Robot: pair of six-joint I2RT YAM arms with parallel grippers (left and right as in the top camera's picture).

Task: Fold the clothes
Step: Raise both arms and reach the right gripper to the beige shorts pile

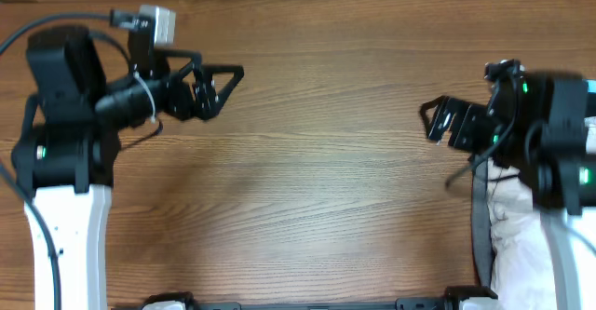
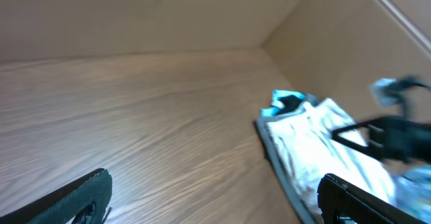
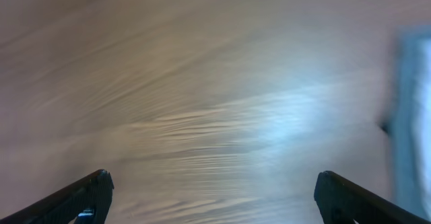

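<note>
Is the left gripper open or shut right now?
Open: the left gripper has its fingers spread wide apart, with nothing between them.

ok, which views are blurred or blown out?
Right wrist: table grain smeared by motion blur, pale bluish glare centre-right. Left wrist: soft overall, right arm blurred at the edge. Overhead: mostly sharp, right arm slightly smeared.

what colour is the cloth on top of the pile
The cloth is pale cream, clearest in the left wrist view.
</note>
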